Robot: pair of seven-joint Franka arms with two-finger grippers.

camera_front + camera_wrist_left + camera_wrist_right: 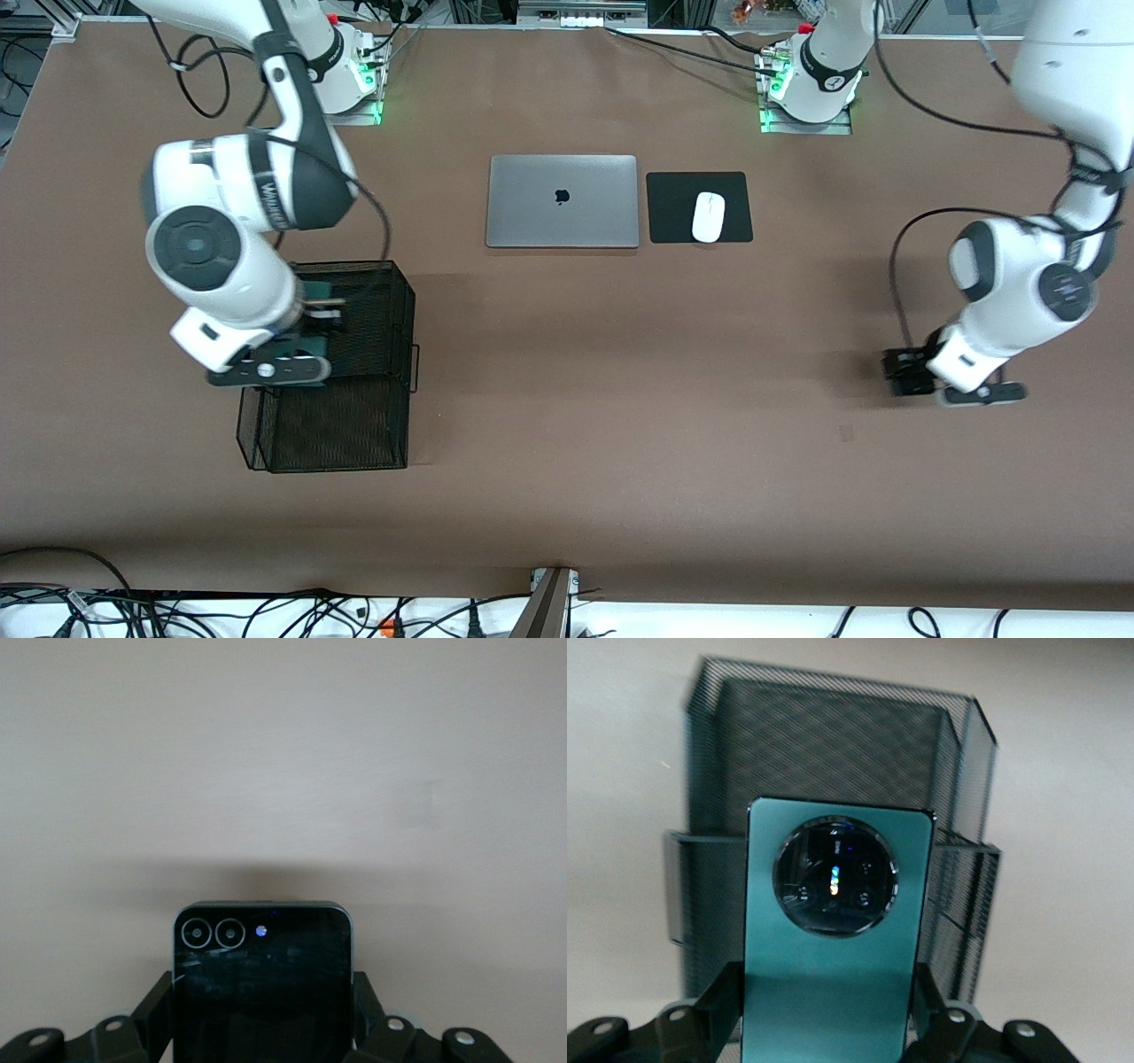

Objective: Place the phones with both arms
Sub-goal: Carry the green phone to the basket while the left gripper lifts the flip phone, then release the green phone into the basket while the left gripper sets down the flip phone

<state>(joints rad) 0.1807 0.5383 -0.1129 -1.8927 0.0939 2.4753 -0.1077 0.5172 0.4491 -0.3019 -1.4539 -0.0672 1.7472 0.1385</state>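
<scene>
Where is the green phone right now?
The green phone is held in the right gripper, up over the black mesh basket at the right arm's end of the table.

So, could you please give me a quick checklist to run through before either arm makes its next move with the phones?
1. Right gripper shut on the dark-green phone: ok.
2. Green phone over the black mesh organizer: ok.
3. Which organizer compartment it is aligned with: cannot tell.
4. Left gripper shut on the small black phone: ok.
5. Bare table under the black phone: ok.
6. Third phone located: not ok, none in view.
</scene>
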